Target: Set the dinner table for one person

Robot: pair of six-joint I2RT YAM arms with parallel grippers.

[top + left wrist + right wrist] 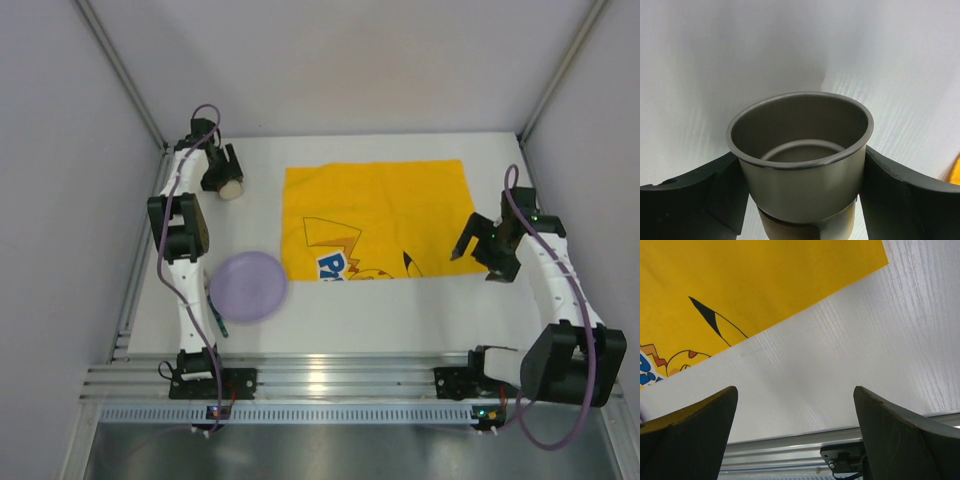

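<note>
Dinner table (400, 310), smooth white; left fingers (690, 200) tight on round brushed-steel cup (805, 185), right fingers (685, 440) wide apart.

Pale grey panels close in the space on three sides: a back wall (350, 60), a left wall (50, 250) and a right wall (600, 150), all plain and matte. Thin metal struts run up the two far corners, one on the left (120, 70) and one on the right (565, 65). The white desk (380, 310) fills the floor of this enclosure; up close its surface shows a faint wood-like grain. A ribbed aluminium rail (340, 380) lines its near edge, with a dull metal sheet (330, 455) below. The light is soft and even, and it glints on the rail.
</note>
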